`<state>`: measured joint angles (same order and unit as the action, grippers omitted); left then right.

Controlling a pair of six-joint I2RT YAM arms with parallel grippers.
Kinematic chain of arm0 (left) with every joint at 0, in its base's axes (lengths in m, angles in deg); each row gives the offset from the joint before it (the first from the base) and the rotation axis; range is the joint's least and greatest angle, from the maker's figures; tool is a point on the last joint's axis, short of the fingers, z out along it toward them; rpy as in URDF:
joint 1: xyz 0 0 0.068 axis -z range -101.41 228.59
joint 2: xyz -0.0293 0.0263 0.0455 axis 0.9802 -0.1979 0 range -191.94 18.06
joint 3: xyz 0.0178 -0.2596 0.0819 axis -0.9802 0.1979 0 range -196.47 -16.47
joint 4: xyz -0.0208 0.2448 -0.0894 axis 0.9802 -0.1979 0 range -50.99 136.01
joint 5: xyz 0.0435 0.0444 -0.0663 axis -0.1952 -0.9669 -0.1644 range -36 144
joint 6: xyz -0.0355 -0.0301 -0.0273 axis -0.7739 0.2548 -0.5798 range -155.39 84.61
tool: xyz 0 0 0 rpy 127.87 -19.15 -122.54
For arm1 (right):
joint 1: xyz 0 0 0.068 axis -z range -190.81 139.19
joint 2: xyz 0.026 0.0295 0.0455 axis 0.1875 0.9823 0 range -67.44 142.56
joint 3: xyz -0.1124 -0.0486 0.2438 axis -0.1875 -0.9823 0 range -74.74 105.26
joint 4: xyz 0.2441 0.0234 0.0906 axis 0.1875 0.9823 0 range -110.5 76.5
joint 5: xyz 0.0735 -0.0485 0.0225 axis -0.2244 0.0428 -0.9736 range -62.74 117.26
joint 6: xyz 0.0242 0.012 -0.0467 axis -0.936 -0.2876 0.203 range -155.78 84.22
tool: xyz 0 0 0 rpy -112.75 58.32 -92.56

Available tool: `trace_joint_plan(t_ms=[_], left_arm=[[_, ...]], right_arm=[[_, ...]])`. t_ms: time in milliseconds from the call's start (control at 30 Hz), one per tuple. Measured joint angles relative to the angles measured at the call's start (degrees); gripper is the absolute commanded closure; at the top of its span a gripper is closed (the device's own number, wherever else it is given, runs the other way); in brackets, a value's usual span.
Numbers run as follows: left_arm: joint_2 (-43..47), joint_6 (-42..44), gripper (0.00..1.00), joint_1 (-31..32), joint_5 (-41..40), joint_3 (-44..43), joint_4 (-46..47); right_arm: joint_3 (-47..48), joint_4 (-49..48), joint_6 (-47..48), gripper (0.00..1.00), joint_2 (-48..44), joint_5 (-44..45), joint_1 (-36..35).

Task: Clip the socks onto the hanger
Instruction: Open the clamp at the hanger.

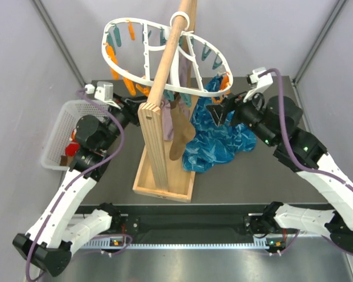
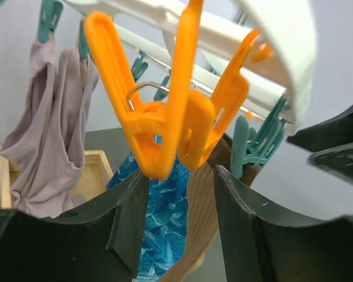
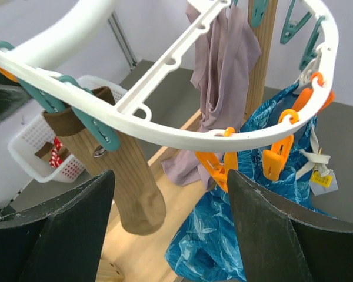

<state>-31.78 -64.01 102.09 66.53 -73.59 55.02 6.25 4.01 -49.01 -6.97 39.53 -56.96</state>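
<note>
The white oval hanger (image 1: 142, 28) hangs on a wooden pole, with orange and teal pegs round its rim. A tan-brown sock (image 1: 179, 138) and a mauve sock (image 1: 167, 120) hang clipped from it. Red socks (image 1: 74, 147) lie in the basket. My left gripper (image 1: 133, 104) is open and empty, its fingertips just under two orange pegs (image 2: 165, 117) on the hanger (image 2: 270, 53). My right gripper (image 1: 217, 111) is open wide and empty below the ring (image 3: 165, 132), with the tan sock (image 3: 129, 182) in a teal peg (image 3: 97, 126) and the mauve sock (image 3: 223, 70) ahead.
The wooden pole stand (image 1: 159, 111) rises from a wooden tray base (image 1: 165, 183) at the table's middle. A crumpled blue patterned cloth (image 1: 220, 141) lies right of it, under my right gripper. A white mesh basket (image 1: 59, 132) stands at the left edge.
</note>
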Motion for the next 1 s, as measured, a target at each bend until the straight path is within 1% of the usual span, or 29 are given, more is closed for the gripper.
trace_joint_plan(t_ms=[67, 200, 300, 333, 467, 633, 800, 1000], left_arm=[[-1.8, 0.4, 0.47, 1.2, -0.3, -0.3, 0.3], [-6.1, 1.5, 0.52, 3.8, -1.1, -2.3, 1.6], [-8.5, 2.5, 0.61, 6.2, -2.1, -3.9, 2.2], [-9.2, 3.2, 0.67, 7.2, -2.6, -4.3, 2.6], [-10.3, 4.9, 0.76, 9.8, -4.0, -5.2, 3.0], [-10.8, 6.1, 0.79, 12.8, -6.2, -5.7, 3.3], [-11.1, 7.6, 0.75, 16.9, -9.2, -5.7, 3.0], [-9.0, 9.4, 0.75, 18.2, -11.5, -4.3, 1.6]], right_arm=[[0.0, 0.0, 0.2, 0.24, -1.4, -0.5, 0.1], [0.0, 0.0, 0.2, 0.25, -3.1, -3.1, 0.2], [0.2, 0.0, 0.0, 0.26, -3.1, -6.0, 0.2], [0.2, 0.1, 0.0, 0.26, -3.1, -6.9, 0.2], [1.1, 0.5, -0.7, 0.27, -2.8, -11.0, 0.2], [1.9, 0.1, -2.0, 0.27, -2.8, -15.7, 0.2], [1.9, 0.0, -2.9, 0.27, -2.6, -17.7, 0.2], [2.0, -2.0, -4.9, 0.28, -1.4, -21.7, 0.2]])
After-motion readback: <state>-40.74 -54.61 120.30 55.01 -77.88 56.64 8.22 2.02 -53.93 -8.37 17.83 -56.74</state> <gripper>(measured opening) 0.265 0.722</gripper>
